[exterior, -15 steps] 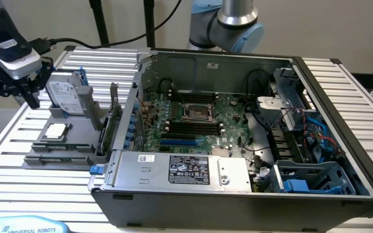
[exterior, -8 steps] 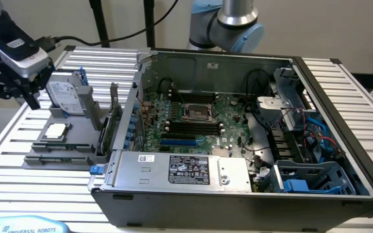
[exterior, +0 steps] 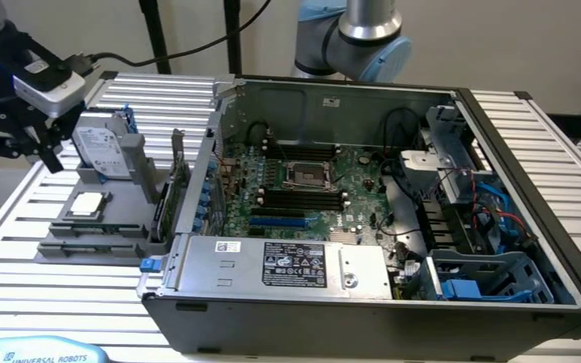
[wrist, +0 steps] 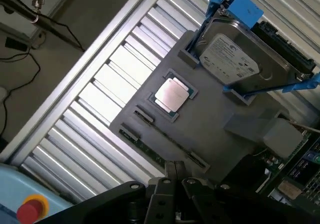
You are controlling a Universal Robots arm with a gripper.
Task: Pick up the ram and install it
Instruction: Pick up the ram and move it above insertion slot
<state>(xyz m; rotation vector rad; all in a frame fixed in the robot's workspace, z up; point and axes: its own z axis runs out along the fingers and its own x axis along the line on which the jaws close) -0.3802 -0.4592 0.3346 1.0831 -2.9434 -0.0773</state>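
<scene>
The ram (wrist: pixel 146 148) is a thin green stick lying edge-up in a slot of the grey holder (wrist: pixel 210 129), beside the square silver processor chip (wrist: pixel 171 95). My gripper (wrist: pixel 175 170) hangs above that end of the holder with its fingers shut together on nothing. In the exterior view the gripper (exterior: pixel 43 155) hovers over the slatted table at the exterior view's left, just off the grey holder (exterior: pixel 99 227). The open computer case holds the motherboard (exterior: pixel 301 178), whose black memory slots (exterior: pixel 296 198) stand unfilled.
A silver hard drive (wrist: pixel 235 59) with blue rails stands upright in the holder (exterior: pixel 104 151). A card (exterior: pixel 176 178) stands upright between the holder and the case wall (exterior: pixel 209 144). A pendant with a red button (wrist: pixel 30 209) lies at the table's near edge. The power supply (exterior: pixel 281 265) fills the case's front.
</scene>
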